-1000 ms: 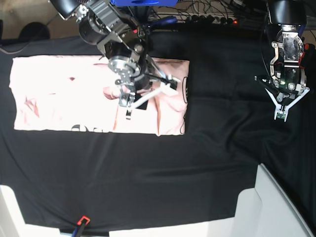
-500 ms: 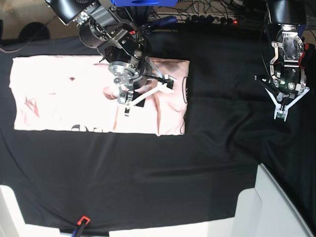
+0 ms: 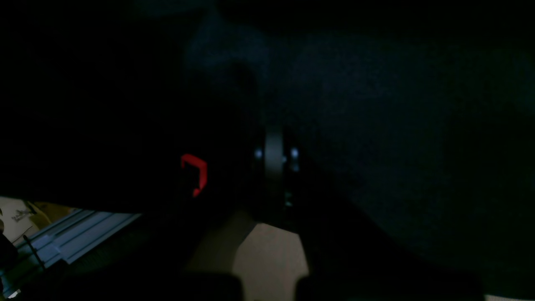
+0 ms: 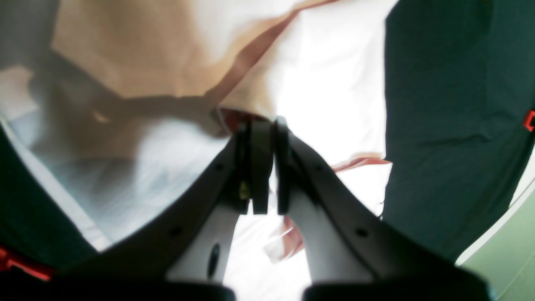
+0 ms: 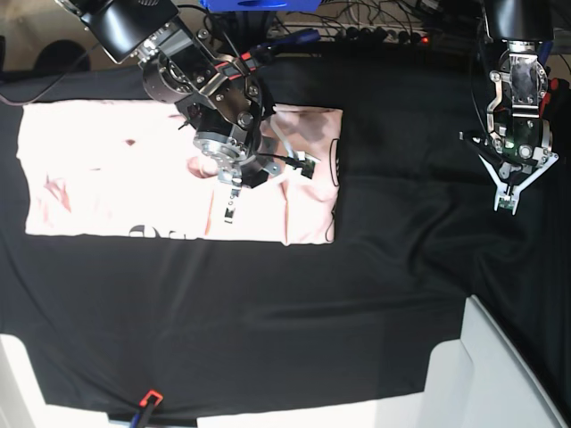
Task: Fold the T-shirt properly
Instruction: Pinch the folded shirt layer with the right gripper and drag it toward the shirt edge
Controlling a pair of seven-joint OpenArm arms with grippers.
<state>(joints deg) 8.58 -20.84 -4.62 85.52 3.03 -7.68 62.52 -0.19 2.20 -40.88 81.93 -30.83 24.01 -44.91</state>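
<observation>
T-shirt [image 5: 116, 183] lies flat, folded into a long strip, on the black table cloth [image 5: 357, 303] toward its far-left corner. Right gripper [image 4: 264, 167] has its jaws pinched on a raised fold near the strip's right end. Left gripper [image 5: 507, 207] hangs jaws together, holding nothing, over bare cloth by the right edge.

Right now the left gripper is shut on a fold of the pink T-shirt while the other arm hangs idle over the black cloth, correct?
Wrong arm. It is the right gripper that is shut on a fold of the T-shirt, as the right wrist view shows. The left gripper hangs shut and idle over the black cloth, as the base view shows.
</observation>
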